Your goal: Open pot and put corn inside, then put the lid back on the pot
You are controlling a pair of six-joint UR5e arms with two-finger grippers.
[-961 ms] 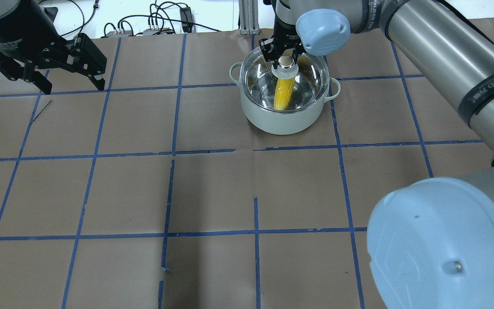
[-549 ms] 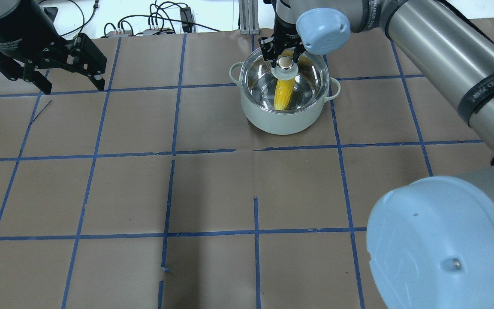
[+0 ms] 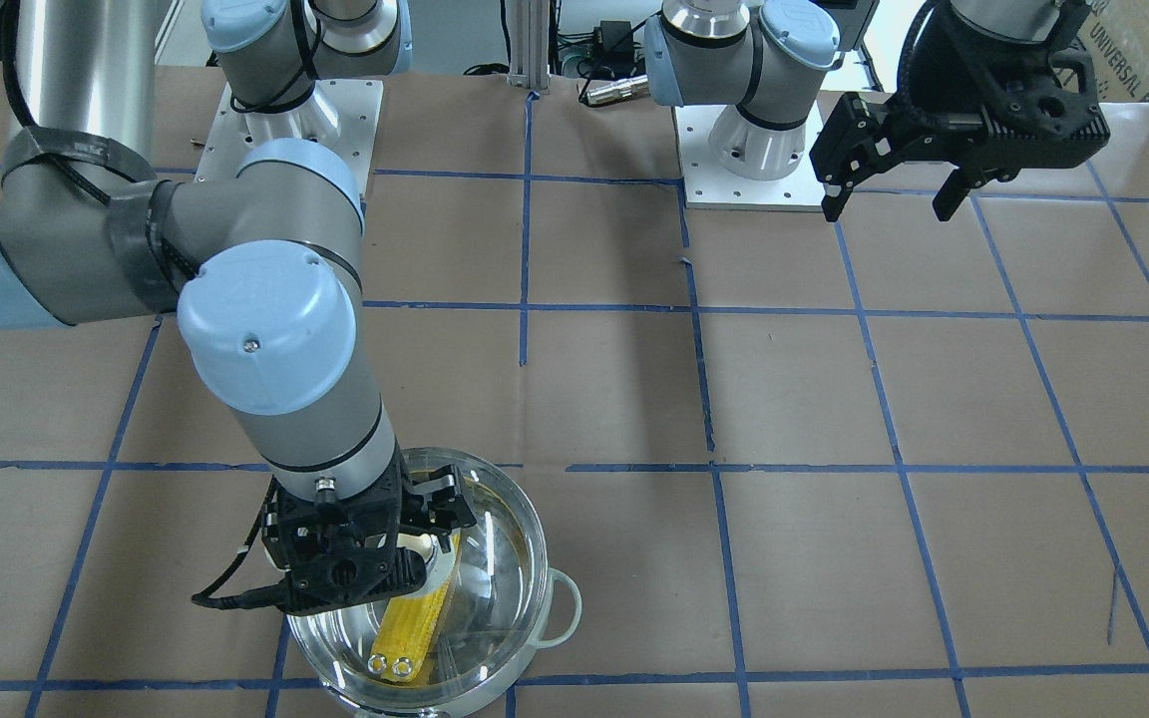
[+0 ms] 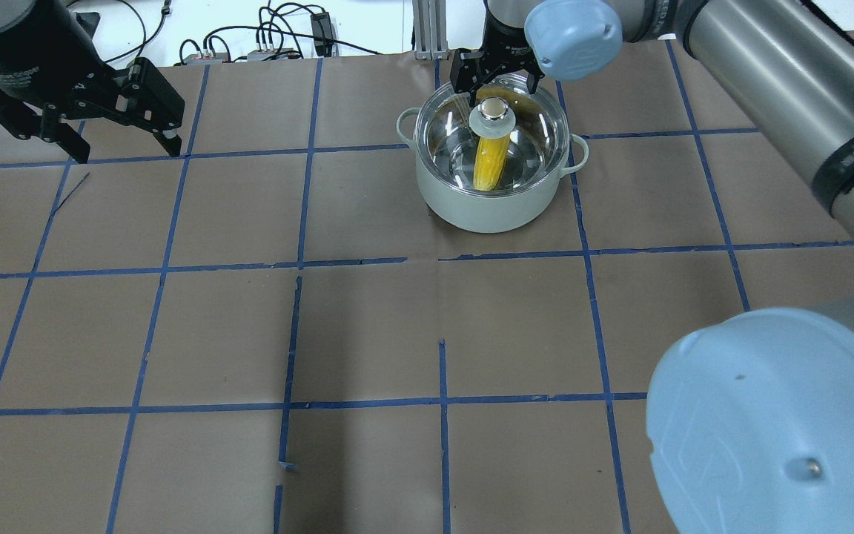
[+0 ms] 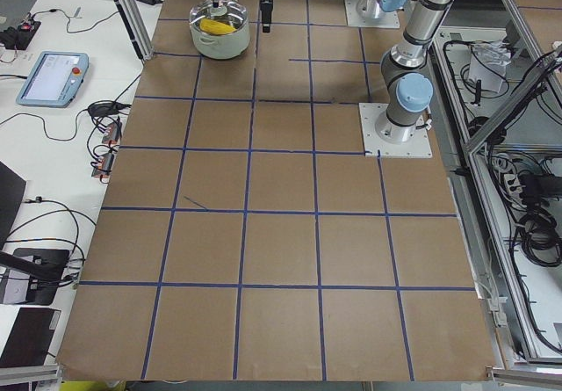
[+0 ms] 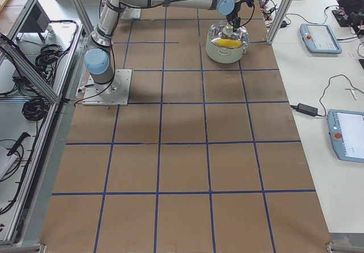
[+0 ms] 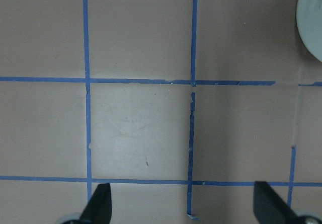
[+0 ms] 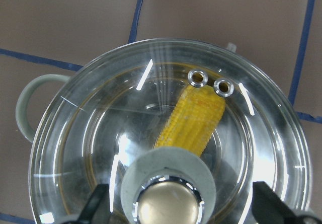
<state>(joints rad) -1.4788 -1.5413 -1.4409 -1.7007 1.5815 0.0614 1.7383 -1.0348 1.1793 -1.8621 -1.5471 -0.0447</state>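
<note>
Since the lid (image 4: 442,137) sat level on the pot (image 4: 490,211), with the corn (image 4: 488,162) lying inside under the glass, the step in hand was judged to be release and withdrawal.

- Right gripper (image 4: 497,83): jaws spread wide to either side of the knob (image 4: 494,111), touching neither flank in the wrist view.
- Left gripper (image 4: 127,152): spread, holding nothing, well apart over the table (image 4: 368,334).
- Recommended handling: rise straight up before any sideways travel, with the fingers clear of the knob, so that the lid was not dragged off its seat.
- Check advised: rim even all round the pot.
</note>
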